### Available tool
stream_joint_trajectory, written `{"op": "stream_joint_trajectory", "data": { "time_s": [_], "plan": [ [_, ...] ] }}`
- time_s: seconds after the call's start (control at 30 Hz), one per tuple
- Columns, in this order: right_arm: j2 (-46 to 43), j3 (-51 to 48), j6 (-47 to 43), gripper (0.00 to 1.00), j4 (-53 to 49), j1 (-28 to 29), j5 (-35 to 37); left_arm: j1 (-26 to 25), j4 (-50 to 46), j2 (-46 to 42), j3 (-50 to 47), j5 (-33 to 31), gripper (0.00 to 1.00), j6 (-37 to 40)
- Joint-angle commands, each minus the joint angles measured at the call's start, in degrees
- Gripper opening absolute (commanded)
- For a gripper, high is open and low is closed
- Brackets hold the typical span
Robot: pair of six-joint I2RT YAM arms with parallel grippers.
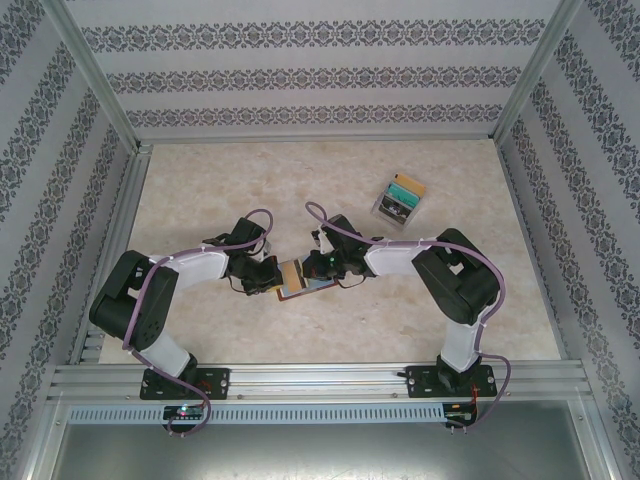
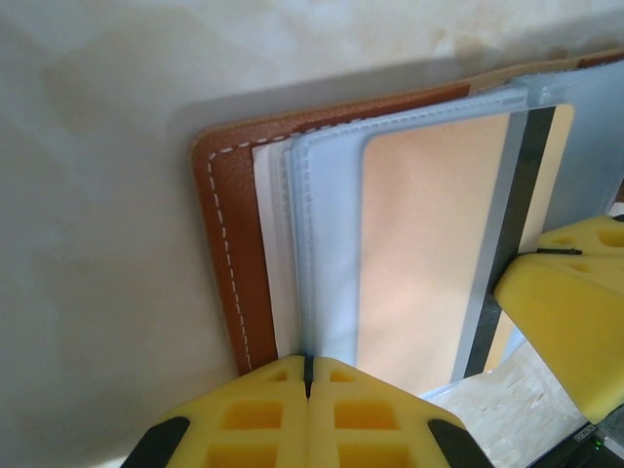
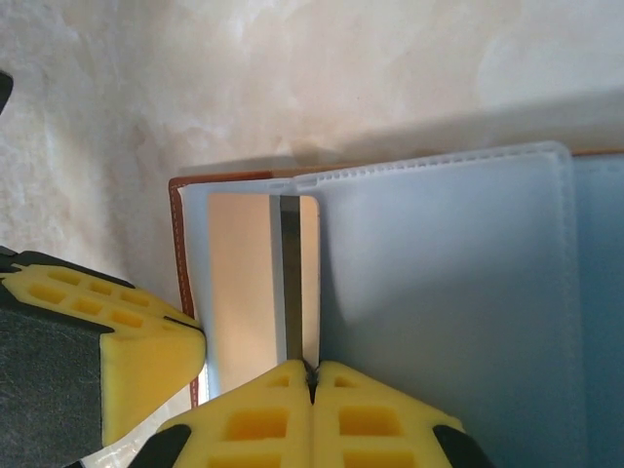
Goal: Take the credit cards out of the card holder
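Yellow-padded left gripper [image 2: 307, 378] is clamped on the near edge of a pale sleeve of the open card holder [image 2: 222, 244], mid-table between the arms. Tan card [image 2: 429, 244] lies in that sleeve, long axis running straight away from the right gripper [image 3: 312, 375], whose closed jaws seem to pinch its near end.

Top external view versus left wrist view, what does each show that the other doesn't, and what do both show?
Top external adds the clear box of coloured cards. Left wrist adds white stitching on the card holder. Both show a dark stripe on the tan card and the open card holder between left claw and right claw.
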Motion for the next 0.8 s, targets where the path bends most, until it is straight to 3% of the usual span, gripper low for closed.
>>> {"op": "stream_joint_trajectory", "data": {
  "time_s": [0.0, 0.47, 0.77],
  "plan": [
    [-2.31, -2.86, -1.44, 0.00, -1.27, -1.33, 1.87, -0.25, -2.36, 1.22, 0.30, -0.87, 0.00, 1.65],
    [-15.44, -9.14, -8.60, 0.00, -5.55, -8.60, -0.47, -0.25, -3.94, 0.03, 0.77, -0.52, 0.00, 3.23],
    [-25.94, -6.21, -14.82, 0.00, -16.87, -12.15, 1.88, -0.27, -6.11, -2.99, 3.79, -0.26, 0.00, 4.19]
  ]
}}
